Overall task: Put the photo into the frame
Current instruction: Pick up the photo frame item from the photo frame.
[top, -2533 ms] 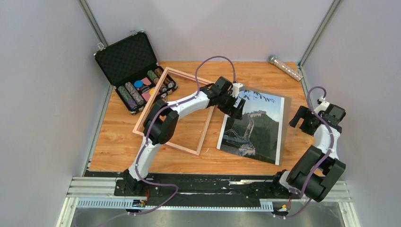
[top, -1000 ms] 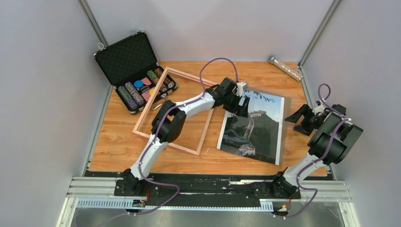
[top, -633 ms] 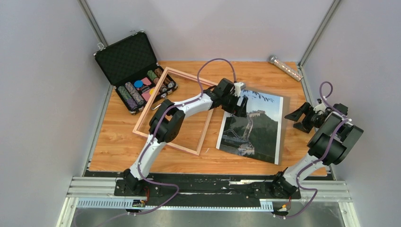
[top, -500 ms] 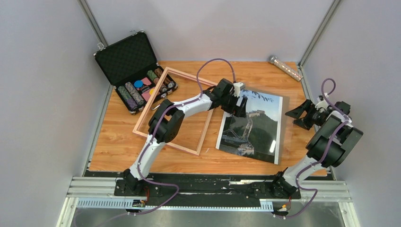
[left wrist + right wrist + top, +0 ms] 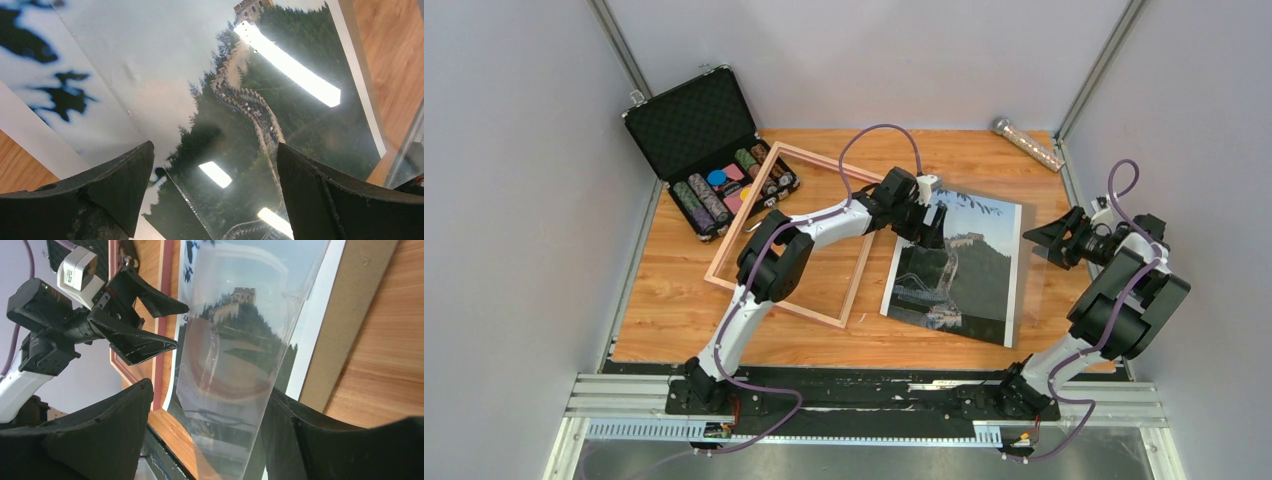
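The photo point(image 5: 959, 270) of the Great Wall lies flat on the table right of centre, on a brown backing board point(image 5: 345, 315). A clear pane point(image 5: 240, 405) rests over it, its right edge tilted up. My right gripper point(image 5: 1036, 245) is at that edge, open, and the pane's edge stands between its fingers point(image 5: 210, 390), close to the right finger. My left gripper point(image 5: 932, 225) hovers open just above the photo's point(image 5: 240, 100) upper left part, nothing between its fingers point(image 5: 215, 146). The frame point(image 5: 740, 213) lies empty to the left, its pink rail point(image 5: 162, 340) showing in the right wrist view.
An open black case point(image 5: 699, 130) with rows of poker chips point(image 5: 724, 190) stands at the back left, touching the frame's far corner. A silver cylinder point(image 5: 1027, 143) lies at the back right. Grey walls close in both sides.
My right arm has swung its gripper left to the photo's right edge, its jaws narrowing a little around the pane. The left gripper has edged slightly right and stays open.
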